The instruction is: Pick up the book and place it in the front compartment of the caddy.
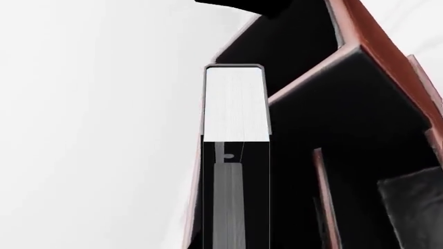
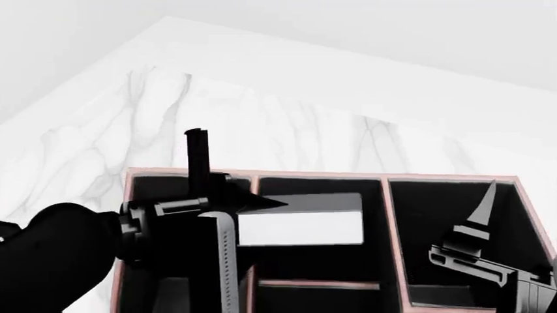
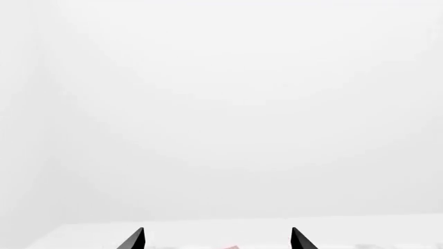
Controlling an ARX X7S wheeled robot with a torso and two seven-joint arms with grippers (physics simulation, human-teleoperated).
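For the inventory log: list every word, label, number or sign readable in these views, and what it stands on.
None. No text shows in any view.
Book: only white page edges and plain black cover, no title.
Caddy: plain rims, no label.
Left gripper, right gripper: no markings.
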